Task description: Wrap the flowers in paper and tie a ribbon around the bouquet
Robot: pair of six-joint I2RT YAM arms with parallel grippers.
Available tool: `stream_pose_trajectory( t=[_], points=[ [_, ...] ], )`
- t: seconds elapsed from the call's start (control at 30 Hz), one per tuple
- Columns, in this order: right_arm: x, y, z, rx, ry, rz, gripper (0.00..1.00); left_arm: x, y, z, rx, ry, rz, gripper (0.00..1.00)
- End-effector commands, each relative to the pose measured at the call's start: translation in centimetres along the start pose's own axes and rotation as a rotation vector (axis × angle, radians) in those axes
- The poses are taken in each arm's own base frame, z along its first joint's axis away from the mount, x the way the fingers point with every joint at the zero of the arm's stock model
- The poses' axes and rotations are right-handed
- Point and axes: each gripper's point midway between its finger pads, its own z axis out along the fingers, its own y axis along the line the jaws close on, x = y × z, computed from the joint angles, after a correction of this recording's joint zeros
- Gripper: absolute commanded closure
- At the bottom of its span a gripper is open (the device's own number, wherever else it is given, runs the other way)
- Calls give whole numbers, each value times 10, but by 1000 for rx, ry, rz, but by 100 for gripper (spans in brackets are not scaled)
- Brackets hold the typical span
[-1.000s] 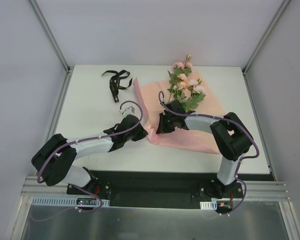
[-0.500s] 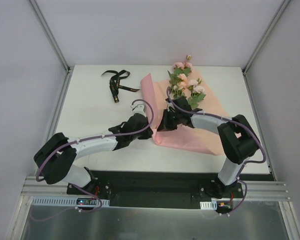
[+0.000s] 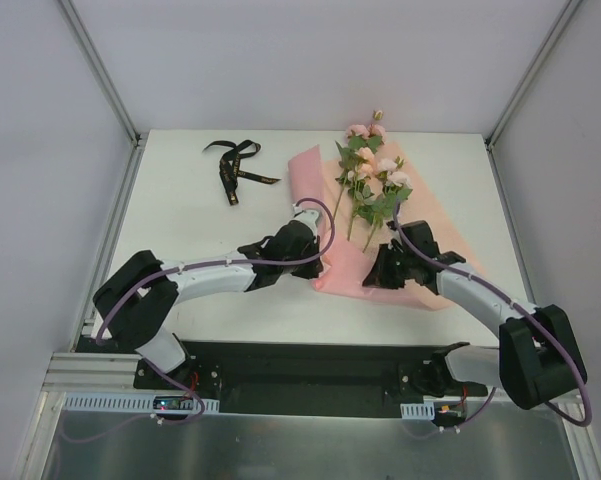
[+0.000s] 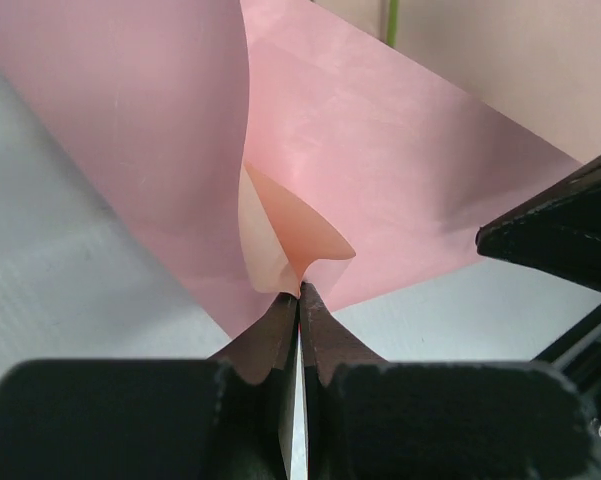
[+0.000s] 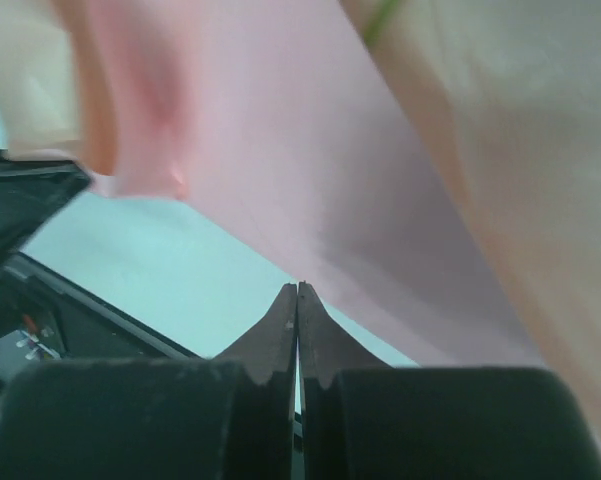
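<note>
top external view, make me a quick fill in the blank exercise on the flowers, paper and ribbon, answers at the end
1. The flowers lie on the paper with their blossoms toward the ___ edge of the table.
2. In the top view, the ribbon lies on the bare table to the ___ of the paper.
3. The left gripper is shut on a fold of the ___.

Missing words: far; left; paper
</note>
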Motion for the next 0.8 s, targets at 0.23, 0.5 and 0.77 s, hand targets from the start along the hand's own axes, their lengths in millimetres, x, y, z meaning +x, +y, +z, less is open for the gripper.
stream_pose_trajectory(
  t=[0.23,0.5,0.77],
  points=[
    [16,-65,7,192,56,145,100,9,-55,9,212,93,199,100],
    [9,-75,22,205,87,187,100,25,-86,26,347,195,233,100],
    [5,-80,16,202,74,190,100,51,-97,47,399,311,193,100]
  ],
)
